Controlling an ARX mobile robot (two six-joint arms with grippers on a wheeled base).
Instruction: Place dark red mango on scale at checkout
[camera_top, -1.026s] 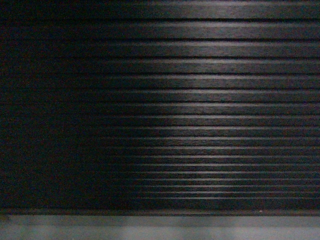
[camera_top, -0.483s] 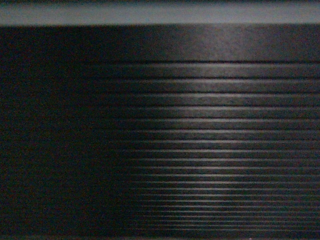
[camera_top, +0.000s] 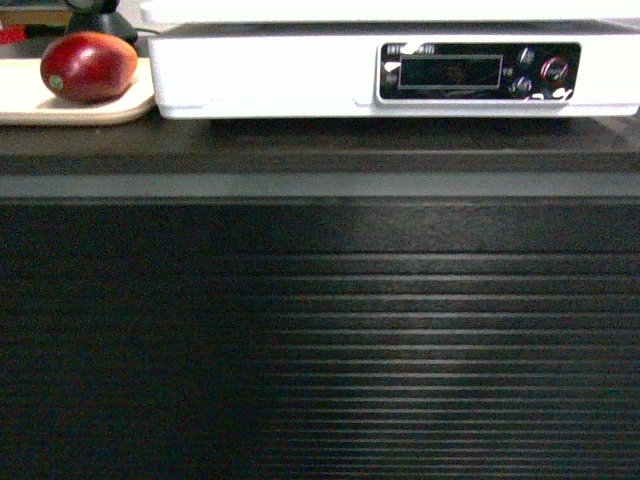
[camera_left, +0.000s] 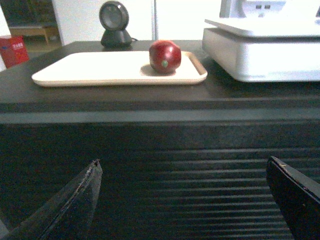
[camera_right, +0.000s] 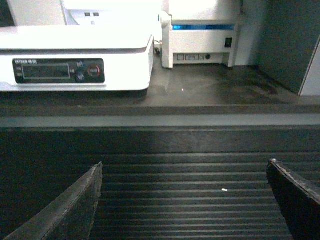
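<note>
From the head view, the mango (camera_top: 88, 66) lies on its side on the right end of a beige tray (camera_top: 80, 110), just left of the white scale (camera_top: 300, 80); both stand on the dark worktop (camera_top: 320, 160), whose ribbed front fills the lower picture; neither arm shows here.

In the left wrist view the mango (camera_left: 165, 56) sits near the tray's (camera_left: 90, 70) right rim, its stem end facing the camera, apart from the scale (camera_left: 260, 55); a black scanner (camera_left: 115, 24) stands behind the tray; the left tool (camera_left: 182, 200) hangs below the worktop edge, spread wide and empty, probably ready to rise and reach the fruit.

In the right wrist view the scale's display (camera_right: 57, 70) faces forward; a white-and-blue printer (camera_right: 202, 40) stands behind, to the right; the right tool (camera_right: 182, 200) is likewise parted and empty, low before the ribbed front.
</note>
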